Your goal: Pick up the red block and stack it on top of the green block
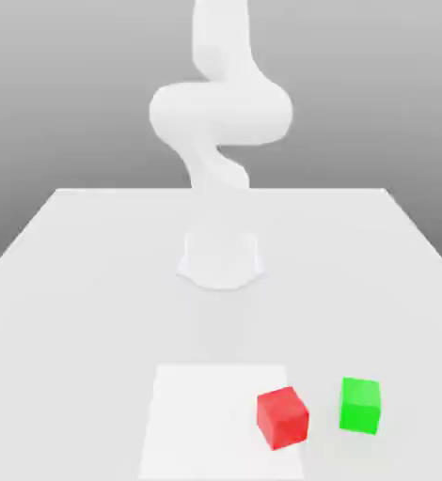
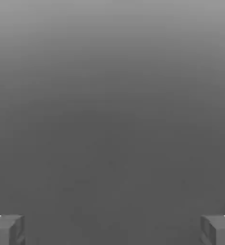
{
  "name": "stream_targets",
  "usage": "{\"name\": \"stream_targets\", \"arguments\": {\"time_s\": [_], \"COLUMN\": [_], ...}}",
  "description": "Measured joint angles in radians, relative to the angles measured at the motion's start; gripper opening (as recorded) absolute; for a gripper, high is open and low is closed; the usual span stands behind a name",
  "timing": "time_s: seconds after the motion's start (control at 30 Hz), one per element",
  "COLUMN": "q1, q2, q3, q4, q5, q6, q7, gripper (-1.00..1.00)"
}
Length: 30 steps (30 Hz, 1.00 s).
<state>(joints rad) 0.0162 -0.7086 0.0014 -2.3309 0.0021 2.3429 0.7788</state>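
The red block (image 1: 283,417) sits on the near part of the white table (image 1: 74,282), toward the exterior view's right, resting on the right-hand edge of a brighter white square patch (image 1: 206,413) marked on the tabletop. It is turned slightly, so 1 corner edge faces the camera, and 3 of its faces are visible, all plain red. The green block (image 1: 360,405) stands just beside it, further to the exterior view's right and a touch farther back, with a narrow strip of bare table between the 2 cubes, so they are not touching. Its faces are plain green. Neither block, the table nor the arm carries any readable writing, label or brand. The white robot arm (image 1: 220,113) rises from a round base (image 1: 221,258) at the far middle of the table and bends overhead, well apart from both cubes. In the hand view the gripper (image 2: 112,228) has its 2 grey fingertips (image 2: 6,228) spread wide at opposite edges, with nothing between them and a smooth grey backdrop beyond.
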Motion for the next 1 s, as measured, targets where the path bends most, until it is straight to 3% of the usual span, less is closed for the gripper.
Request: {"name": "stream_targets", "arguments": {"time_s": [0.73, 0.9, 0.93, 1.0], "q1": [0.119, 0.127, 0.13, 0.13], "q2": [0.804, 0.985, 1.017, 1.017], "q3": [0.043, 0.032, 0.028, 0.028], "q4": [-0.269, -0.257, -0.252, -0.252], "q5": [-0.013, -0.036, -0.039, -0.039], "q6": [0.379, 0.522, 0.549, 0.549], "q7": [-0.163, -0.153, -0.151, -0.15], "gripper": [0.0, 0.0, -1.0, -1.0]}}
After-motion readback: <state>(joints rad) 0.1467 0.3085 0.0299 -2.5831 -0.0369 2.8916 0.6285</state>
